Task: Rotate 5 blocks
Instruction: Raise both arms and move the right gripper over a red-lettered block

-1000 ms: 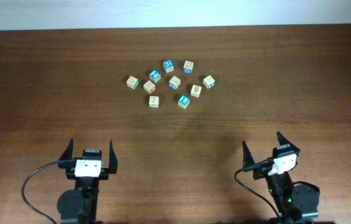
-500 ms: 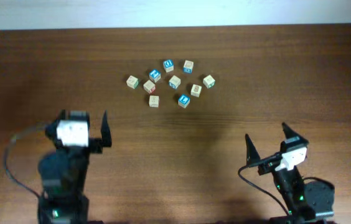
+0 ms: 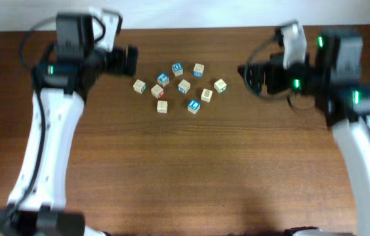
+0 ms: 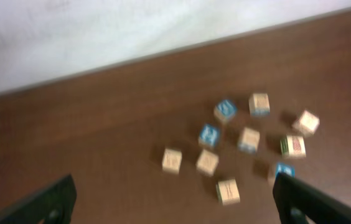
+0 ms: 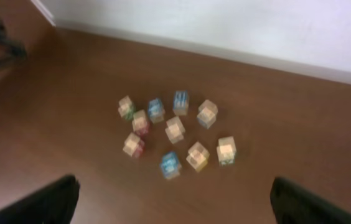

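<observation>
Several small light-wood blocks (image 3: pixel 184 86) lie in a loose cluster at the far middle of the table, a few with blue faces (image 3: pixel 178 69). My left gripper (image 3: pixel 130 60) hovers just left of the cluster, open and empty. To the right of the cluster is my right gripper (image 3: pixel 245 78), also open and empty. The left wrist view is blurred; the blocks (image 4: pixel 249 139) lie ahead and to the right of my wide-apart fingers (image 4: pixel 51 200). In the right wrist view the blocks (image 5: pixel 175 129) lie ahead, centred between the fingers (image 5: pixel 300 202).
The brown wood table (image 3: pixel 185 170) ends at a white wall (image 4: pixel 101 31) just behind the blocks. Both arms (image 3: pixel 47 144) reach along the left and right sides of the table.
Both arms have swung up from the near table edge to the far side and now flank the cluster. The blocks have not moved. Both grippers stayed open.
</observation>
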Controlling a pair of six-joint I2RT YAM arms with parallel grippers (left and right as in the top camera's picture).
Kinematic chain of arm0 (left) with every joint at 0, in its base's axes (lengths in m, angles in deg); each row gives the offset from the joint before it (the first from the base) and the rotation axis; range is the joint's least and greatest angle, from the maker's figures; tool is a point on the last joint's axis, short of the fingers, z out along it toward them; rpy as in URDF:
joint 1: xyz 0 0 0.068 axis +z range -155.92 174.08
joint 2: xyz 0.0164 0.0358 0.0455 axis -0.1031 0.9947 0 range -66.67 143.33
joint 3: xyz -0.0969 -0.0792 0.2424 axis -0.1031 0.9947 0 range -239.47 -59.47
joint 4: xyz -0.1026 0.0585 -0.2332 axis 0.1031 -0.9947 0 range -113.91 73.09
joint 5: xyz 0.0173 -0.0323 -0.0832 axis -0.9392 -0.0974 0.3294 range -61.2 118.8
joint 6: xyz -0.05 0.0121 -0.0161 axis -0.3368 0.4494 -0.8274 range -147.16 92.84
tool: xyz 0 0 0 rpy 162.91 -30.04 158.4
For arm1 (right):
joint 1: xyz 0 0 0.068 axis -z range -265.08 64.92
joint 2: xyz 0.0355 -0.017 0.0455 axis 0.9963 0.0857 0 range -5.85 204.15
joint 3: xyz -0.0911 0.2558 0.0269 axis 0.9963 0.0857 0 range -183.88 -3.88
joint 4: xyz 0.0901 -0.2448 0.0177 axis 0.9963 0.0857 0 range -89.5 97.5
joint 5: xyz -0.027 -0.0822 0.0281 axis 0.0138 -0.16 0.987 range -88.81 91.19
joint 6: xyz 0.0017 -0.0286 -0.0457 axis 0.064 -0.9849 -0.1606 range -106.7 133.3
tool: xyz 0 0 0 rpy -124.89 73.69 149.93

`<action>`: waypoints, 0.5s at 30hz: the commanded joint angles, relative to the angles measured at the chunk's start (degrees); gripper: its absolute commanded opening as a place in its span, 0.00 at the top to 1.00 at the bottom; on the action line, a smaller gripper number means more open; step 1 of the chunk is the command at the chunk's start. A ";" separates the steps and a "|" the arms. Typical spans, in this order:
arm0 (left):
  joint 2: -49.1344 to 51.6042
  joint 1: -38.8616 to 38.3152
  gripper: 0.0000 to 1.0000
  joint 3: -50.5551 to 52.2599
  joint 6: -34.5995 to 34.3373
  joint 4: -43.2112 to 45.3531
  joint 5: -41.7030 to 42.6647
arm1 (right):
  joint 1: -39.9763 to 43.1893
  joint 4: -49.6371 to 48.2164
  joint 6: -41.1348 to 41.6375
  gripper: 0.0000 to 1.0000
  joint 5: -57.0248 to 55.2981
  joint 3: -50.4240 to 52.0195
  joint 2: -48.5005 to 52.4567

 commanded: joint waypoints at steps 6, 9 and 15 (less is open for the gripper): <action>16.98 -0.11 0.01 -19.52 -1.62 -13.29 4.55 | -5.03 11.80 -1.44 0.02 2.21 -21.09 25.79; 19.85 -0.13 0.01 -19.52 -1.64 -13.33 5.33 | -6.93 10.51 -1.25 0.02 4.76 -21.09 29.99; 21.57 -0.24 0.05 -19.52 -1.60 -17.75 6.47 | -10.99 6.95 6.12 0.19 -20.13 -21.09 40.96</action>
